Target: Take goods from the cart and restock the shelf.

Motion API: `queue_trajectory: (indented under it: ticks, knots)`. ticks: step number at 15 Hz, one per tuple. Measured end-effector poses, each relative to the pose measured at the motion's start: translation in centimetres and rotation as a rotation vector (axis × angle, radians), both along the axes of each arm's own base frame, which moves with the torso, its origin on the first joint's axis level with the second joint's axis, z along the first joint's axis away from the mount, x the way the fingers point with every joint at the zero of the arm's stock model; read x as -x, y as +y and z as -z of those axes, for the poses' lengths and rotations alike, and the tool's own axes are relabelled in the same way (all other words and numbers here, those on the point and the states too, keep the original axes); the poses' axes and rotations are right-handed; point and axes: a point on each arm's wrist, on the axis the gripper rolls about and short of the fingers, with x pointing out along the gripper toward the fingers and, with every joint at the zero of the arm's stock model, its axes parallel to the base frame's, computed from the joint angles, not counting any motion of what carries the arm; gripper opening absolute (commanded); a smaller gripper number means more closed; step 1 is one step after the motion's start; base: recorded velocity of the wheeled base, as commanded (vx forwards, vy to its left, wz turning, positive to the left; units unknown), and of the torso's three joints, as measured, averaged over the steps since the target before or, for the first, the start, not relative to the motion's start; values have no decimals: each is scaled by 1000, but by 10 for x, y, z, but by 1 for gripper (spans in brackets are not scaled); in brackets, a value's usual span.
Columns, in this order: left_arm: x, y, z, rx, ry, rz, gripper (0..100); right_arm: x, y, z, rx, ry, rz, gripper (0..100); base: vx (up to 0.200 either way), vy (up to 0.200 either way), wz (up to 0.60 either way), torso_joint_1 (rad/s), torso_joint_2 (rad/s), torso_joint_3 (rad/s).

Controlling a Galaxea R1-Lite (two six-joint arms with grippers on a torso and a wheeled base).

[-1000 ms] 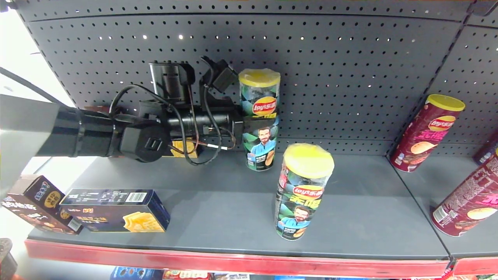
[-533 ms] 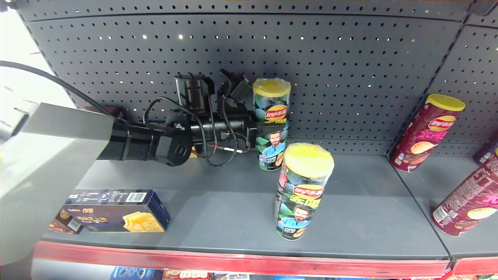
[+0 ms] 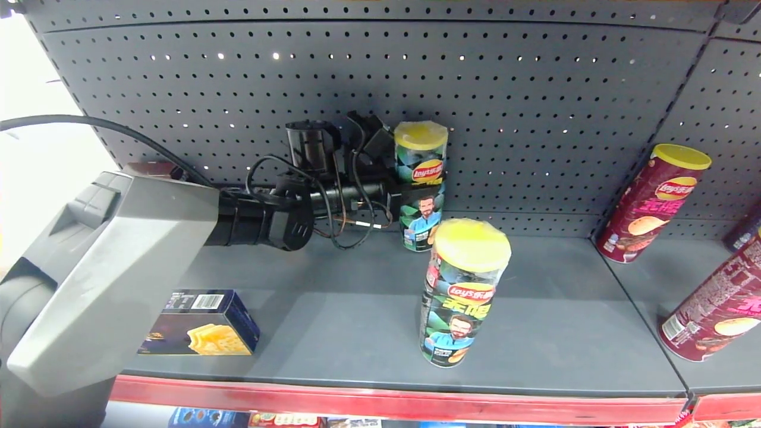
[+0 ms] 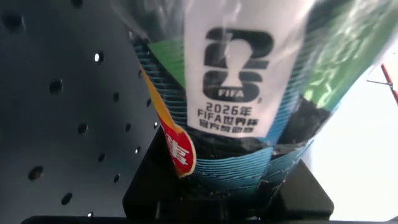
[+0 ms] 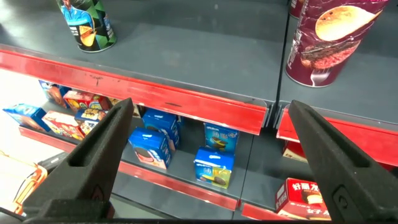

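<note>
At the left front of the shelf point(image 3: 333, 321), a closed cracker box point(image 3: 205, 324) lies flat. Behind it the left gripper point(image 3: 410, 195) clamps a green chip can point(image 3: 421, 178) upright near the pegboard wall point(image 3: 535, 119). Whether its base touches the shelf I cannot tell, so I judge this placement nearly done, with release left. A matching can point(image 3: 464, 291) stands in front, already stocked. In the next bay a red can point(image 3: 651, 202) stands. Yellow lids seal these three, contents hidden. The right gripper point(image 5: 205, 155) hangs wide open, holding nothing

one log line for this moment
left gripper: shut on green chip can, by pegboard | right gripper: open, empty | second green can: upright, shelf front
</note>
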Motion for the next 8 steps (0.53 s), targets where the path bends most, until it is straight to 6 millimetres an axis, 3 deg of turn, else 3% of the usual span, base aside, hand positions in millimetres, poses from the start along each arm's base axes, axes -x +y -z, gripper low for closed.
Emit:
queue_trajectory:
  ticks: [8]
  knots:
    - [-6, -1, 16, -17, 26, 1, 0, 0, 0, 0, 0, 0, 1, 100, 0, 0, 0, 0, 0, 0]
